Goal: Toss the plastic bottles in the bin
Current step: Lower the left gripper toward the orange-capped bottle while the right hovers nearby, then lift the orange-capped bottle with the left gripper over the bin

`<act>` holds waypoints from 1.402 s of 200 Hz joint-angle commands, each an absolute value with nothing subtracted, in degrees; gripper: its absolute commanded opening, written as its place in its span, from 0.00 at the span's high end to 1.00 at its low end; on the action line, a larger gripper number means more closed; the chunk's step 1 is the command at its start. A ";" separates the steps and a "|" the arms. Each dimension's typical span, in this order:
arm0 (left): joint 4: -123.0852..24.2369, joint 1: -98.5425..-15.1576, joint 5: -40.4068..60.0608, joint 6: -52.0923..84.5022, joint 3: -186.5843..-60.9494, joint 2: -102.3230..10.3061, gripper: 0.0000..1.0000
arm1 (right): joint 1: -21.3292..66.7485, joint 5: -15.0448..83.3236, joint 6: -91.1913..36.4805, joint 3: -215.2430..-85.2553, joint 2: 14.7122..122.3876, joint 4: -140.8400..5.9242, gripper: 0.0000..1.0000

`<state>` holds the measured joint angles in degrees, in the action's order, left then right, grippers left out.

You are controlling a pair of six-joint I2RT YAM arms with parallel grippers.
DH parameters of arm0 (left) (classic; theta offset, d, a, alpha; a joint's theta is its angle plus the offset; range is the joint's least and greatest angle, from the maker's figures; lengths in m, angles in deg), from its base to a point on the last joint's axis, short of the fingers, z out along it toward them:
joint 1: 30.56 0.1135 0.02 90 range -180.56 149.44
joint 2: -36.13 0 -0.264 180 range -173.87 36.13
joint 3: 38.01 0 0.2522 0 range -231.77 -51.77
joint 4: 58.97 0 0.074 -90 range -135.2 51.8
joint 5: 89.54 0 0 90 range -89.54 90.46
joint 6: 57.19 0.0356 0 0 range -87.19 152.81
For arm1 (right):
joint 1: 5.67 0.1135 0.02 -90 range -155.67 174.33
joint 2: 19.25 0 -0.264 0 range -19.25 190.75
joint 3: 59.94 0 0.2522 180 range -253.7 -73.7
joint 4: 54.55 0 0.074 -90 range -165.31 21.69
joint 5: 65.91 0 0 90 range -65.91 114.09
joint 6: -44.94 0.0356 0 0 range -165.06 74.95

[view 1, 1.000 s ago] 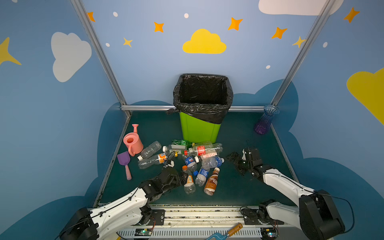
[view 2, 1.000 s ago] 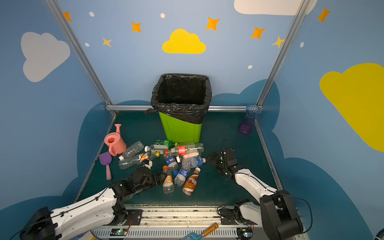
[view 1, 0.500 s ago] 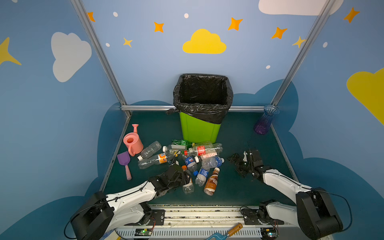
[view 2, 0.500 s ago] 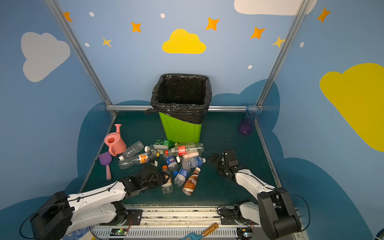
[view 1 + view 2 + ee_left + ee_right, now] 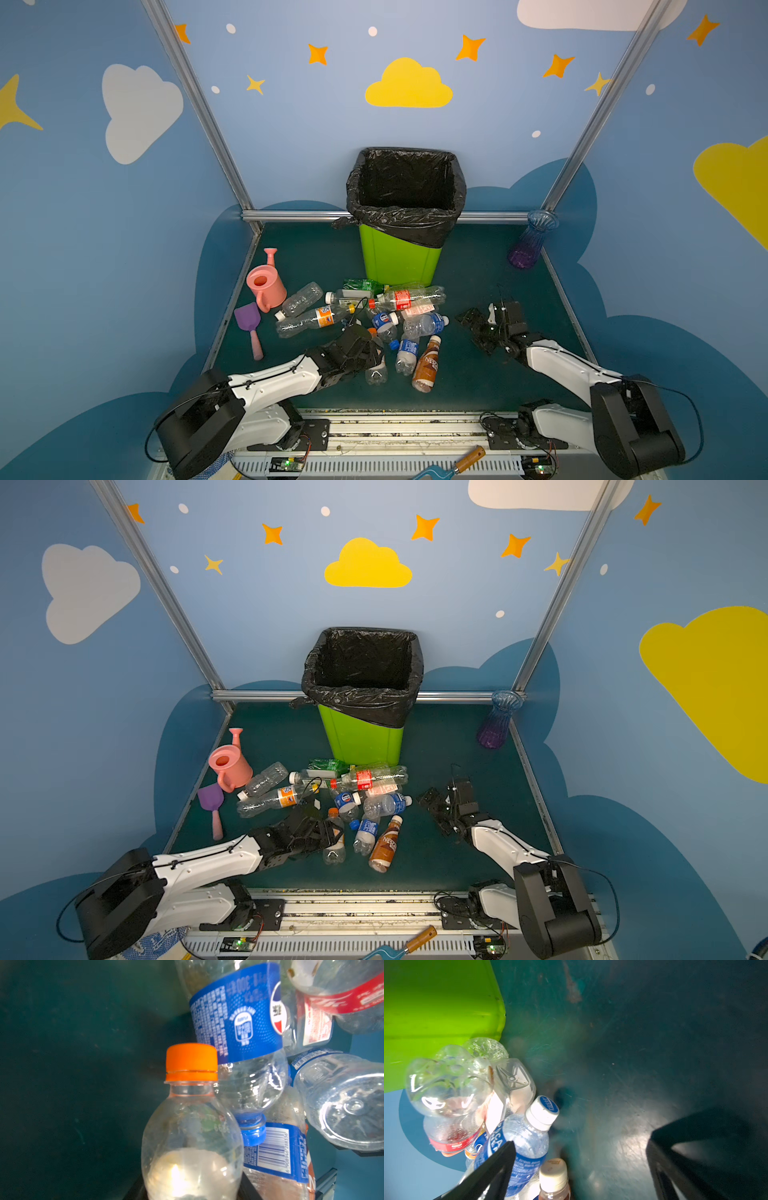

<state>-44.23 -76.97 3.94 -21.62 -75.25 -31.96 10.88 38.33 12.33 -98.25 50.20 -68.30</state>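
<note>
Green bin point(image 5: 399, 259) is standing upright at the back of the mat point(image 5: 291, 257) in both top views, with a black liner folding over its rim. Bottles point(image 5: 405, 309) are lying in a heap on the mat just in front of it. My left gripper point(image 5: 370, 355) is sitting low at the near edge of that heap and pinching the orange-cap bottle point(image 5: 376, 372), whose clear base is pointing toward me. My right gripper point(image 5: 484, 318) is hovering to the right of the heap, apart from it, jaws spread. A watering can point(image 5: 266, 286) is standing left of the bottles and a vase point(image 5: 530, 243) is standing in the far right corner.

From my left wrist, the orange-cap bottle point(image 5: 191, 1136) is filling the middle, with dark jaws clamping its body on both sides. A blue-label bottle point(image 5: 239, 1022) is touching its shoulder.

From my right wrist, the right gripper point(image 5: 580, 1142) is hanging over bare mat with its jaws wide apart and holding nothing. A white-cap bottle point(image 5: 527, 1136) is lying just beside one finger, and the bin point(image 5: 436, 1001) is rising behind the heap.
</note>
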 commanded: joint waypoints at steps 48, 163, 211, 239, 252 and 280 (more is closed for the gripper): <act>-27.11 -76.97 -10.30 -14.01 -83.09 -7.83 0.61 | 8.72 39.05 9.81 -99.60 48.71 -68.95 0.02; -50.29 -74.11 -20.99 39.30 -126.91 -17.39 0.56 | -0.73 41.40 4.87 -104.07 36.23 -76.56 0.02; -33.33 -60.99 3.92 21.65 -167.07 -59.97 0.42 | -2.97 45.63 2.55 -104.20 31.49 -79.89 0.02; -28.10 -63.01 2.81 23.98 -179.51 -65.06 0.00 | -4.73 45.46 -0.12 -104.73 27.16 -84.05 0.02; -32.04 -63.92 1.50 25.74 -175.69 -61.76 0.00 | -5.03 45.11 0.16 -103.85 25.75 -84.68 0.02; -41.03 -65.87 -1.42 28.33 -161.32 -52.06 0.00 | -4.96 47.39 0.55 -101.66 25.67 -85.16 0.03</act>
<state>-31.84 -64.56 -0.21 25.63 -166.83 -64.11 -4.88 44.88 1.62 -103.48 25.76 -82.68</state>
